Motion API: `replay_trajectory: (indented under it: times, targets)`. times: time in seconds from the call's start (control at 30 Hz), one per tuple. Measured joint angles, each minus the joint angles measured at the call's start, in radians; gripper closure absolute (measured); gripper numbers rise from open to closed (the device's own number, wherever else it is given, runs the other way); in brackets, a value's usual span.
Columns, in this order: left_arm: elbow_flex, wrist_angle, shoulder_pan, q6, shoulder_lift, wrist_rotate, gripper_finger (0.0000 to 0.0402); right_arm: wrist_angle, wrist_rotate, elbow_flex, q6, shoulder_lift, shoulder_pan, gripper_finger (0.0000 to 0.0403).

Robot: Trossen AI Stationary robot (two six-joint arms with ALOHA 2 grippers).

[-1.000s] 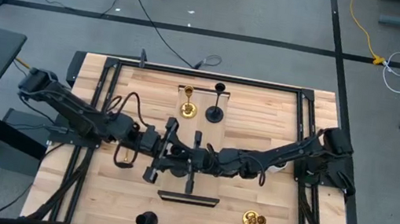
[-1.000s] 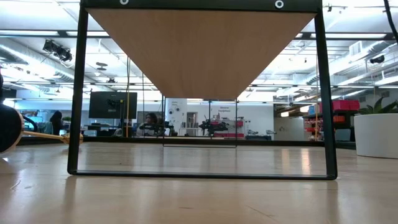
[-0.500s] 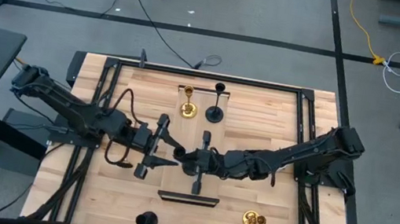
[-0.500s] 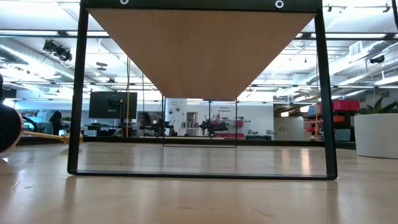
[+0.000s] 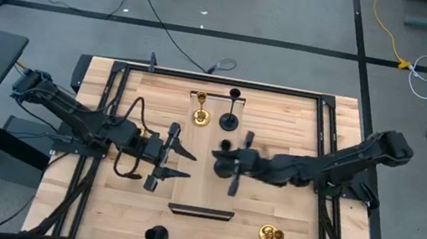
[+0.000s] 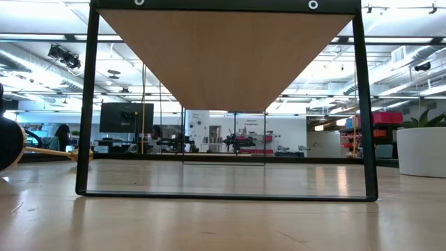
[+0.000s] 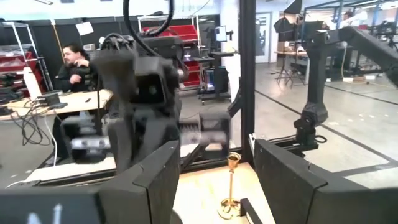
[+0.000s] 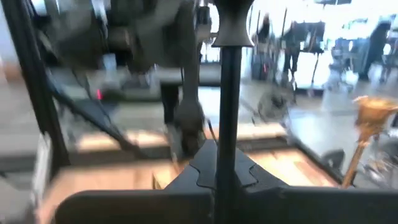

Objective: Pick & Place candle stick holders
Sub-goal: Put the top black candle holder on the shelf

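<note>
The high view alone takes in the whole wooden table (image 5: 299,115) with both arms meeting near its middle. The left gripper (image 5: 178,158) points toward the centre with its fingers spread apart and nothing between them. The right gripper (image 5: 222,159) faces it from the other side, clamped on a black candle stick holder (image 5: 225,147); the right wrist view confirms this, with the thin black stem (image 8: 228,93) rising between the closed fingers to a small cup at the top. At the far edge of the table, inside a black frame (image 5: 219,81), a gold holder (image 5: 200,115) and a second black holder (image 5: 230,120) stand upright just beside each other, each with round base, thin stem and small cup. Another gold holder (image 5: 269,234) sits near the front right of the table, and another black one (image 5: 155,235) at the front edge toward the left; whether these two stand or lie is hard to tell from above. The left wrist view shows a gold holder (image 7: 231,193) upright on the wood beyond that arm's open fingers, with a seated person (image 7: 76,65) in the room behind. The low view shows none of the holders clearly, only a black rack (image 6: 89,104) holding a level wooden panel, seen from below, and a white pot (image 6: 421,150) at the right edge.
</note>
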Motion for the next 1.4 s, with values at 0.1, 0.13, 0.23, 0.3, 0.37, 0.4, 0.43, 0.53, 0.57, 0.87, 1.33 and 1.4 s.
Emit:
replay_trajectory:
  times: [0.1, 0.13, 0.23, 0.3, 0.37, 0.4, 0.43, 0.53, 0.57, 0.87, 1.33, 1.4]
  targets:
    - [0.000, -0.005, 0.000, 0.000, 0.000, -0.001, 0.0193, 0.213, 0.001, -0.117, -0.020, -0.047, -0.001, 0.0403]
    - [0.000, -0.006, 0.000, 0.000, 0.000, 0.000, 0.0193, 0.261, 0.002, -0.152, -0.023, -0.052, -0.006, 0.0403]
    - [-0.001, -0.011, 0.000, 0.003, 0.001, -0.001, 0.0193, 0.337, 0.000, -0.220, -0.011, -0.050, -0.026, 0.0403]
    - [-0.001, -0.011, 0.000, 0.008, 0.001, -0.002, 0.0193, 0.363, 0.000, -0.243, 0.012, -0.045, -0.045, 0.0403]
    - [-0.001, -0.011, 0.000, 0.008, 0.001, -0.002, 0.0193, 0.369, -0.002, -0.250, 0.017, -0.039, -0.060, 0.0403]
    - [-0.001, -0.011, 0.000, 0.008, 0.001, -0.002, 0.0193, 0.367, -0.004, -0.249, 0.017, -0.039, -0.065, 0.0403]
    - [-0.001, -0.012, 0.000, 0.008, 0.001, -0.002, 0.0193, 0.369, -0.008, -0.247, 0.018, -0.039, -0.072, 0.0403]
    - [-0.001, -0.013, 0.000, 0.009, 0.001, -0.002, 0.0193, 0.349, -0.033, -0.246, 0.021, -0.040, -0.086, 0.0403]
    - [-0.001, -0.014, 0.000, 0.009, 0.001, -0.002, 0.0193, 0.346, -0.044, -0.246, 0.030, -0.039, -0.089, 0.0403]
    - [-0.001, -0.018, 0.001, 0.011, 0.002, -0.002, 0.0193, 0.434, -0.052, -0.246, 0.055, 0.071, -0.091, 0.0403]
    - [-0.001, -0.027, 0.001, 0.010, 0.002, -0.006, 0.0193, 0.435, -0.058, -0.246, 0.025, 0.094, -0.098, 0.0403]
    - [-0.001, -0.027, 0.001, 0.010, 0.002, -0.006, 0.0193, 0.433, -0.058, -0.246, 0.036, 0.093, -0.099, 0.0403]
